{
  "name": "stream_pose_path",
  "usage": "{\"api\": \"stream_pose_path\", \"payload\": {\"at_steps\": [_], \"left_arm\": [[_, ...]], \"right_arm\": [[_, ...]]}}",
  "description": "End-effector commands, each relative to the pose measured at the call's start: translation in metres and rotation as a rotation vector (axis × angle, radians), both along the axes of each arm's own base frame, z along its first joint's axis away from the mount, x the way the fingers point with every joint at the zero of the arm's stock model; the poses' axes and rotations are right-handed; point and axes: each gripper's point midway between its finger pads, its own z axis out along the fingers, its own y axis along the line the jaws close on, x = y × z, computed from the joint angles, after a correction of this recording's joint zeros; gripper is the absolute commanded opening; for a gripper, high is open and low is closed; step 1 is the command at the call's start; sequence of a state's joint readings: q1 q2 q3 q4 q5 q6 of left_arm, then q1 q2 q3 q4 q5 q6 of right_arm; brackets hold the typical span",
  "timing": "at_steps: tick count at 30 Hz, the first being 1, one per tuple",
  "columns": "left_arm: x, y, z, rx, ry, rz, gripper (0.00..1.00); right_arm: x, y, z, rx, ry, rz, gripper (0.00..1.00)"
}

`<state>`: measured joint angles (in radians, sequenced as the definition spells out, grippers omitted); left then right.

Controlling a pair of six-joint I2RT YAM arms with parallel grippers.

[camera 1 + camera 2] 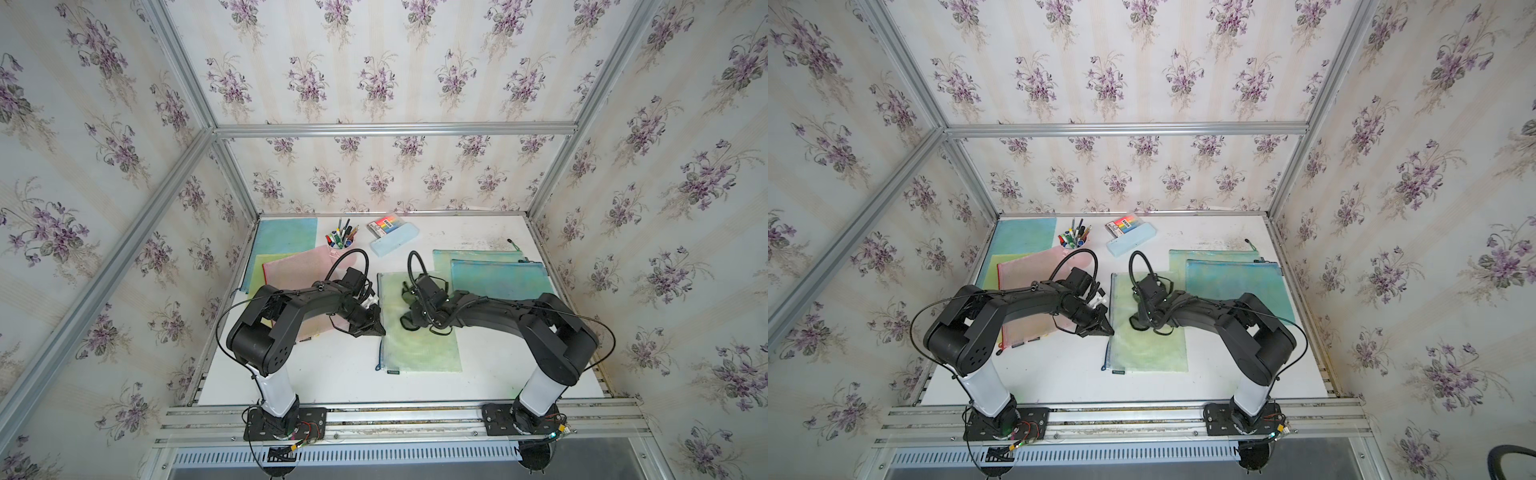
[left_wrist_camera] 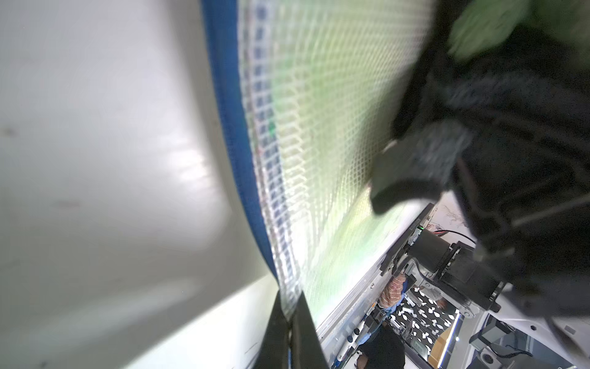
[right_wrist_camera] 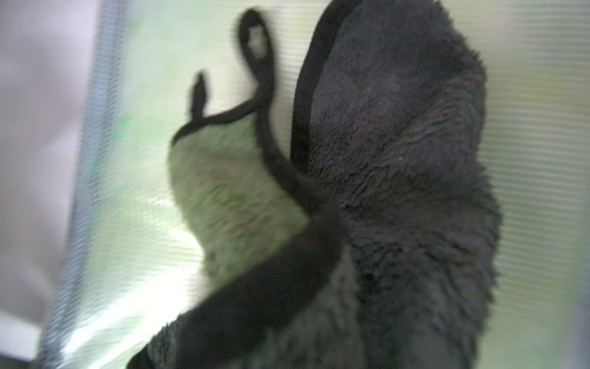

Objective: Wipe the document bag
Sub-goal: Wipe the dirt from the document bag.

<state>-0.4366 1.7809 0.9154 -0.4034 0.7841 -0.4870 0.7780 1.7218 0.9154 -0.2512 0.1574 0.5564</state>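
Observation:
A green mesh document bag with a blue zip edge lies flat in the middle of the white table. My left gripper is shut on that zip edge, pinching the mesh between its fingertips. A dark grey and green cloth rests on the bag's far half. My right gripper is shut on the cloth. The cloth bunches over its jaws and hides them in the right wrist view.
Pink, yellow and blue bags overlap at the left under my left arm. A teal bag and a light green bag lie at the right. At the back stand a pen cup and a light blue case with a marker box.

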Motion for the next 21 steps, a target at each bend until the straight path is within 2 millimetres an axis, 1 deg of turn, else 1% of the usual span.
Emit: {"api": "stream_pose_path", "payload": {"at_steps": [1,2,3,4,5,6,7,8,10,11,12,13,15,17,18,19,20,21], "left_arm": [[0.001,0.002,0.000,0.003,-0.005,0.012,0.00],[0.001,0.002,0.000,0.004,-0.002,0.015,0.00],[0.001,0.002,0.000,0.005,-0.004,0.016,0.00],[0.002,0.002,0.000,0.004,-0.003,0.020,0.00],[0.004,0.003,0.000,0.004,-0.009,0.026,0.00],[0.005,0.003,0.000,0.001,-0.009,0.031,0.00],[0.006,0.002,0.001,-0.002,-0.014,0.035,0.00],[0.008,0.002,0.002,-0.001,-0.019,0.038,0.00],[0.010,0.002,0.003,-0.008,-0.023,0.046,0.00],[0.011,0.001,0.004,-0.010,-0.026,0.049,0.00],[0.012,0.001,0.005,-0.012,-0.027,0.053,0.00],[0.013,0.000,0.006,-0.019,-0.031,0.053,0.00],[0.013,-0.001,0.005,-0.024,-0.029,0.058,0.00],[0.014,-0.002,0.005,-0.032,-0.023,0.064,0.00],[0.014,-0.003,0.004,-0.034,-0.020,0.065,0.00],[0.015,-0.004,0.004,-0.039,-0.019,0.067,0.00],[0.015,-0.004,0.004,-0.040,-0.020,0.070,0.00],[0.016,-0.003,0.005,-0.040,-0.022,0.072,0.00]], "right_arm": [[-0.036,-0.010,-0.017,-0.126,0.108,0.025,0.20],[-0.049,0.016,-0.018,-0.118,0.114,0.099,0.20],[-0.061,0.035,-0.020,-0.131,0.120,0.168,0.20],[-0.073,0.049,-0.023,-0.164,0.132,0.225,0.20],[-0.079,0.050,-0.028,-0.202,0.143,0.248,0.20],[-0.080,0.042,-0.031,-0.221,0.147,0.240,0.20],[-0.077,0.028,-0.032,-0.220,0.147,0.210,0.20],[-0.071,0.007,-0.033,-0.198,0.162,0.150,0.20],[-0.055,-0.031,-0.026,-0.177,0.148,0.027,0.20],[-0.048,-0.046,-0.020,-0.181,0.128,-0.020,0.20],[-0.042,-0.053,-0.014,-0.186,0.106,-0.049,0.20],[-0.040,-0.047,-0.009,-0.164,0.091,-0.051,0.21],[-0.047,-0.010,-0.006,-0.103,0.086,0.012,0.21],[-0.069,0.040,-0.012,-0.127,0.101,0.150,0.21],[-0.079,0.051,-0.017,-0.171,0.111,0.193,0.21],[-0.083,0.052,-0.023,-0.217,0.118,0.213,0.21],[-0.082,0.043,-0.028,-0.243,0.118,0.196,0.21],[-0.078,0.031,-0.029,-0.242,0.112,0.164,0.21]]}}
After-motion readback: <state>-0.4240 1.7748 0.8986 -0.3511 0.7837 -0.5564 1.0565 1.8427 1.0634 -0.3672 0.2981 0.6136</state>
